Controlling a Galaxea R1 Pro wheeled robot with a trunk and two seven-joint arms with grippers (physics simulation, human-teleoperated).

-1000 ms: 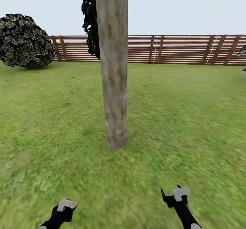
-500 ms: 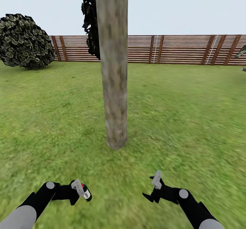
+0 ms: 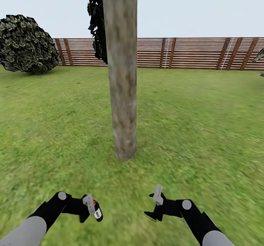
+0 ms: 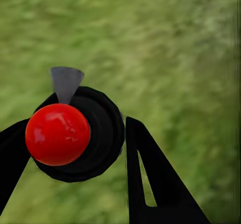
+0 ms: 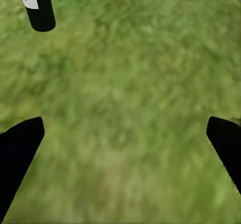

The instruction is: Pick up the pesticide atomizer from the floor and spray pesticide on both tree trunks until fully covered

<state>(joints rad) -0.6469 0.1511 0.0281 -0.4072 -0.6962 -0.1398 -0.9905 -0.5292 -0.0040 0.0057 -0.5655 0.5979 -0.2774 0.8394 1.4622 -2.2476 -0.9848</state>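
One tree trunk [image 3: 123, 91], thick and pale grey-brown, rises from the grass straight ahead of me. My left gripper [image 3: 89, 206] is low at the left, shut on the pesticide atomizer [image 3: 97, 212], a small black bottle with a red cap and a white label. The left wrist view looks onto the red cap [image 4: 57, 134] and black body, held in my left gripper [image 4: 75, 148] between its dark fingers [image 4: 150, 184]. My right gripper [image 3: 153, 206] is low at the right, open and holding nothing. In the right wrist view the right gripper [image 5: 123, 136] spreads wide over grass, and the atomizer [image 5: 40, 8] shows beyond it.
Green lawn [image 3: 205, 128] spreads all round the trunk. A brown slatted fence [image 3: 190, 53] closes the far side. A round dark bush [image 3: 27, 44] stands at the far left, and a narrow dark tree [image 3: 96, 22] is behind the trunk.
Both arms have risen and swung inward toward the trunk. The atomizer in the left gripper has come into the head view. The camera has not moved.
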